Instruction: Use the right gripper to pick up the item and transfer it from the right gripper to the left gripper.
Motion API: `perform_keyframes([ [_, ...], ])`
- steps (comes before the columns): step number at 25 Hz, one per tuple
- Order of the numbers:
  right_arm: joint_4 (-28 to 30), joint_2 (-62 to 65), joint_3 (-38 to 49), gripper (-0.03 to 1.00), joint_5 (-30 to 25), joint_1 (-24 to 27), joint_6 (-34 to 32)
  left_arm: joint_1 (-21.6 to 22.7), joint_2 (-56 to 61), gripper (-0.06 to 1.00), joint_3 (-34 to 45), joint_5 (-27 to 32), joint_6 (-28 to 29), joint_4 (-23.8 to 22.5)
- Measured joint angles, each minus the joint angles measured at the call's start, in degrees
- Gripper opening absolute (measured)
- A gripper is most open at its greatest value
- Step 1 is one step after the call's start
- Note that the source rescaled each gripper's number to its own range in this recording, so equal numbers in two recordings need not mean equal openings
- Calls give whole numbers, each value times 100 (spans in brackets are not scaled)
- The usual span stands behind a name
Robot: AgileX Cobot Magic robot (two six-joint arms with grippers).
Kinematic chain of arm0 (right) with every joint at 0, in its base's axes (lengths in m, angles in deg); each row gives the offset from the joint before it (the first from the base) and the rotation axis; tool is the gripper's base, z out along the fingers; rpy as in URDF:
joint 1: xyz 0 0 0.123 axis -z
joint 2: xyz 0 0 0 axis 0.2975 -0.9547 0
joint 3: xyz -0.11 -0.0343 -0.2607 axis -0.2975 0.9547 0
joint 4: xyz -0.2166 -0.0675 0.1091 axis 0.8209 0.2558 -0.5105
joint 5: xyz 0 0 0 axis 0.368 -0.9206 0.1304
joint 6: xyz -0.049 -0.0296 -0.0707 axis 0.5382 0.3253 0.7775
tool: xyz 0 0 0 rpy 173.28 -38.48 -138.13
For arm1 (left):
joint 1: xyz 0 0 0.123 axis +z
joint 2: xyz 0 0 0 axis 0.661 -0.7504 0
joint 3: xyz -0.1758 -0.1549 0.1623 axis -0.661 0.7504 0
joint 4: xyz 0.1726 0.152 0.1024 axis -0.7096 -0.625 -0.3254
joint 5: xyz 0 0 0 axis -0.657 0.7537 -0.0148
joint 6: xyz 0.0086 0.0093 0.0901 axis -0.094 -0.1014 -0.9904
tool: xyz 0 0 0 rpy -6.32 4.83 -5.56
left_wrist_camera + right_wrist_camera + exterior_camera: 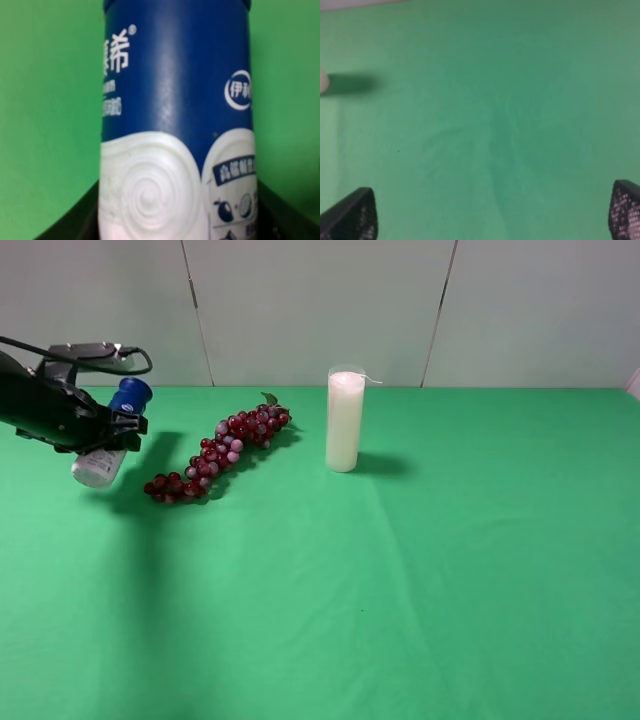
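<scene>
The item [129,396], a bottle with a dark blue cap and upper body and a white lower body, hangs tilted above the green cloth at the far left of the exterior view. My left gripper [113,429] is shut on its middle. In the left wrist view the bottle [175,125] fills the picture, with a dark finger [75,222] on each side of its white part. The right arm is out of the exterior view. In the right wrist view my right gripper [490,215] is open over bare cloth, its fingertips [352,215] far apart and nothing between them.
A bunch of red grapes [215,455] lies just right of the held bottle. A tall white candle [345,420] stands upright behind the middle. Green cloth [400,590] covers the table up to a pale wall. A sliver of the candle [322,80] shows in the right wrist view.
</scene>
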Motion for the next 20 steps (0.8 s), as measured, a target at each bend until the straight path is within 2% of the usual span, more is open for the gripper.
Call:
perform_keyframes([
  [6, 0, 0, 0, 100, -7, 0, 0, 0, -411, 1, -5, -454, -10, 0],
  [20, 0, 0, 0, 100, -7, 0, 0, 0, -619, 1, -5, -598, -20, 5],
])
